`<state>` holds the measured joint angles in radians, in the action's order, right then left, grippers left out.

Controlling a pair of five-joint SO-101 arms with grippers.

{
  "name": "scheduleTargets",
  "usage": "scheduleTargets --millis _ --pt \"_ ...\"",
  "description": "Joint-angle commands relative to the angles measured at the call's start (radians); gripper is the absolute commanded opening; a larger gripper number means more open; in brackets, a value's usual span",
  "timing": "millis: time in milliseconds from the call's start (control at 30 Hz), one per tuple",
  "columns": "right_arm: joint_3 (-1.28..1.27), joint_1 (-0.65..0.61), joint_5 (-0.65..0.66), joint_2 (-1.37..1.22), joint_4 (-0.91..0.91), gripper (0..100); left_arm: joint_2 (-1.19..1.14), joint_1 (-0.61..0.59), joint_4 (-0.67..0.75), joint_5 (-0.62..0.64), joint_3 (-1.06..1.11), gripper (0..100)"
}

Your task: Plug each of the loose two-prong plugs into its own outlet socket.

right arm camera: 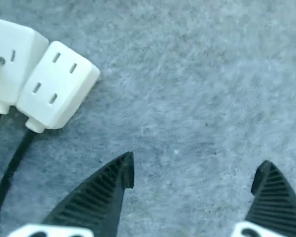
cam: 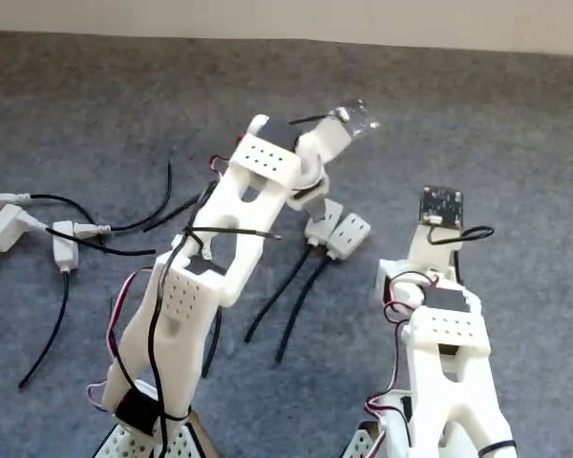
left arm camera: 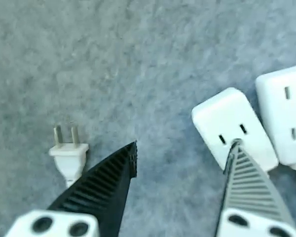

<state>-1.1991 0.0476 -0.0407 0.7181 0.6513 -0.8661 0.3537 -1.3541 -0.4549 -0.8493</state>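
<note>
The worktop (cam: 477, 114) is covered in grey, felt-like carpet with a fine nap. Near its middle lie two sockets (cam: 336, 230). They are smooth white blocks with rounded corners, side by side and touching, and one has two pairs of slots in its face, the other only one pair. A black cord (cam: 285, 291) trails from each toward the arms.

The left end effector (left arm camera: 184, 144) is spread wide. One finger (left arm camera: 108, 182) is black and ribbed, the other (left arm camera: 246, 177) pale grey and ribbed, and both taper to points. The grey tip lies over the face of the nearer socket (left arm camera: 232, 128) just beside a slot; whether it touches cannot be told. Outside the black finger a loose plug (left arm camera: 69, 153) lies flat on the carpet — white, with two bare metal prongs, its cord end hidden behind that finger.

The right end effector (right arm camera: 196, 160) is also spread, with both black ribbed fingers over bare carpet and well apart from the sockets (right arm camera: 56, 84).

More white plugs (cam: 65, 244) on black cords lie far off at the worktop's left side — one cut off by the edge.
</note>
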Motion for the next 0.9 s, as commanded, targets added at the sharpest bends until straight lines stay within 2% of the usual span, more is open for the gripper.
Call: scheduleTargets --millis 0,333,500,667,767,867 --pt "0.004 -0.015 -0.002 0.031 -0.016 36.5 -0.035 -0.024 0.012 0.006 -0.048 29" --pt "0.004 -0.018 -0.002 0.031 -0.016 36.5 -0.051 -0.203 -0.043 -0.021 -0.048 29" --pt "0.002 -0.018 -0.002 0.031 -0.016 36.5 -0.042 -0.242 -0.066 -0.051 -0.061 24" --pt "-0.001 -0.031 -0.002 0.031 -0.016 36.5 0.018 -0.193 -0.226 0.012 -0.263 26" --pt "-0.001 -0.041 -0.002 0.031 -0.016 36.5 0.044 -0.110 -0.353 0.035 -0.407 27" --pt "-0.001 -0.039 -0.002 0.031 -0.016 36.5 0.038 -0.027 -0.408 0.040 -0.472 27"
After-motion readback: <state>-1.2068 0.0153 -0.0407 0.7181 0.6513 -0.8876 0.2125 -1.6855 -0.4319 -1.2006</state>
